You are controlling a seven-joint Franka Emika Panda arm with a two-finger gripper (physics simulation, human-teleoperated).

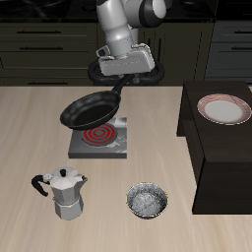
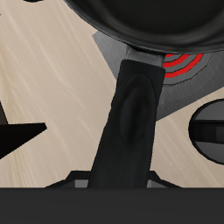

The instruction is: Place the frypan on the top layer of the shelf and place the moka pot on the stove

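My gripper (image 1: 121, 85) is shut on the end of the long handle of the black frypan (image 1: 89, 111). The pan hangs tilted in the air just above the stove (image 1: 117, 147), a grey square with a red spiral ring, and partly hides it. In the wrist view the frypan's handle (image 2: 131, 114) runs up the middle to the pan, and part of the stove's red ring (image 2: 179, 63) shows beside it. The silver moka pot (image 1: 65, 193) stands upright on the table nearer the front edge than the stove. The dark shelf (image 1: 221, 157) stands off to one side.
A pink-rimmed plate (image 1: 223, 108) lies on the shelf's flat top. A small shiny metal bowl (image 1: 148, 201) sits on the table near the front edge, between the moka pot and the shelf. Dark cabinets line the back.
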